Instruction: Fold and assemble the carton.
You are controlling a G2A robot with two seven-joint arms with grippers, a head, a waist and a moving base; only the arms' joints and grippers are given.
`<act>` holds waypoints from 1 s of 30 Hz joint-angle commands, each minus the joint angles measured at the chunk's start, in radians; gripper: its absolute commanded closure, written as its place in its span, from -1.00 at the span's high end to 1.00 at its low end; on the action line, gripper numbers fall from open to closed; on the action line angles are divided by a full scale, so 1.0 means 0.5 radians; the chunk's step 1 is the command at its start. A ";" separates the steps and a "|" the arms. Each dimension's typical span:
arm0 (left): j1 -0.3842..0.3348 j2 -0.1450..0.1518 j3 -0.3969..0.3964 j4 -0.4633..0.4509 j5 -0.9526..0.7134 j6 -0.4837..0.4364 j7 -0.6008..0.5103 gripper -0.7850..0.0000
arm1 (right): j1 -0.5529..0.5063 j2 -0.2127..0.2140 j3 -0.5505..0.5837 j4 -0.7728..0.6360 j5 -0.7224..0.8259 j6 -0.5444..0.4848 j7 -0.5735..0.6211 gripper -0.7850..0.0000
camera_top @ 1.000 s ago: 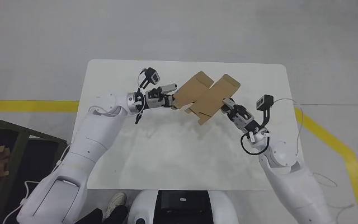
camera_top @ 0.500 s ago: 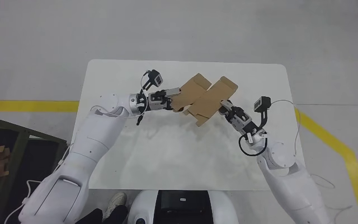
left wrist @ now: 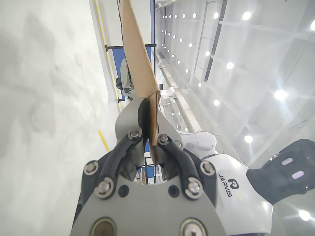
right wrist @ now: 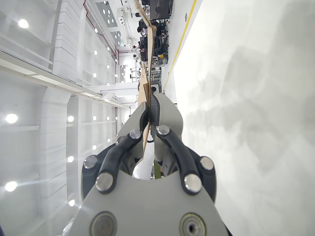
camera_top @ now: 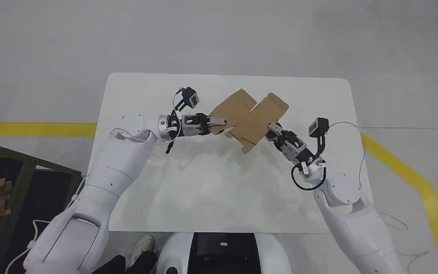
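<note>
The carton (camera_top: 250,118) is a flattened brown cardboard blank, held in the air over the far middle of the white table (camera_top: 205,192). My left gripper (camera_top: 219,124) is shut on its left edge. In the left wrist view the carton (left wrist: 137,57) runs edge-on away from the left gripper (left wrist: 149,121), pinched between the fingers. My right gripper (camera_top: 274,131) is shut on the carton's right edge. Seen from the right wrist, the carton (right wrist: 149,50) is a thin edge-on strip clamped in the right gripper (right wrist: 149,110).
A yellow floor line (camera_top: 41,129) passes on both sides of the table. A dark green crate (camera_top: 20,185) stands on the floor to the left.
The left gripper closed on the carton's left edge, and the right gripper kept its hold. The right gripper and the carton shifted a little to the left, and the carton's left flap turned slightly in the left gripper.
</note>
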 commanded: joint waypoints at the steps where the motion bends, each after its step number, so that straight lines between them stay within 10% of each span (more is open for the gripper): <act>1: -0.005 -0.001 -0.005 0.004 0.001 -0.002 -0.002 -1.00 | 0.005 -0.002 0.009 0.002 0.006 0.003 0.008 1.00; 9: -0.055 0.022 -0.090 0.049 0.012 -0.001 -0.117 -1.00 | 0.035 0.012 0.139 0.081 -0.017 -0.040 0.191 1.00; 17: -0.100 0.076 -0.163 0.085 0.094 0.030 -0.520 -1.00 | 0.184 0.044 0.207 0.326 0.040 -0.128 0.933 1.00; 30: -0.023 0.232 0.054 -0.267 -0.210 0.189 -0.525 -1.00 | 0.587 0.041 0.101 0.883 0.289 -0.362 1.968 1.00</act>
